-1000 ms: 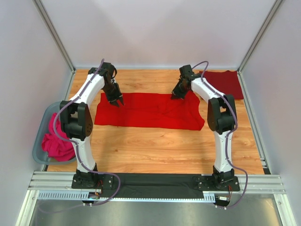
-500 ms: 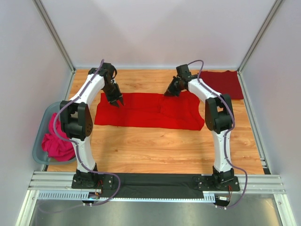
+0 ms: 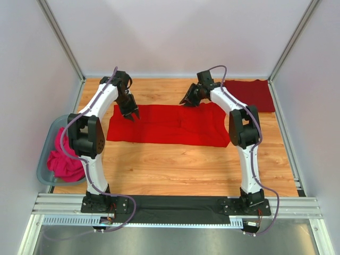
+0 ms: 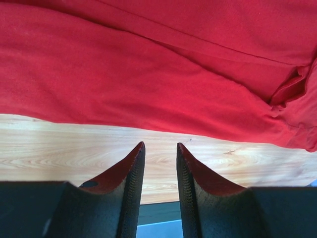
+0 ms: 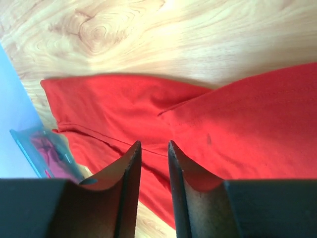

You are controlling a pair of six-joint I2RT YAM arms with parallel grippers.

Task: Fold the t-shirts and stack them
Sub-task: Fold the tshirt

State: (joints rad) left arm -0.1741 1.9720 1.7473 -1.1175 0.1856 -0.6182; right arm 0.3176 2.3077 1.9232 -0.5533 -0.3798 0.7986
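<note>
Evidently the bright red t-shirt [image 3: 170, 127] — spread flat mid-frame — is being folded: left gripper [image 3: 132, 113] and right gripper [image 3: 187, 101] hover at its upper edge, jaws slightly apart, holding nothing. Next, both must pinch that edge together; the maroon t-shirt [image 3: 254, 93] lies at upper right.

The left arm [image 3: 87, 133] hid part of the pink cloth [image 3: 59, 163] in the bin [image 3: 42, 159]; both wrist views cut off the bright red t-shirt [image 4: 148, 64].

Your spread t-shirt [image 3: 170, 126] lies mid-table; the second t-shirt [image 3: 255, 94] sits in the far-right corner. A bin [image 3: 48, 139] flanks the table's [image 3: 175, 164] left edge.
</note>
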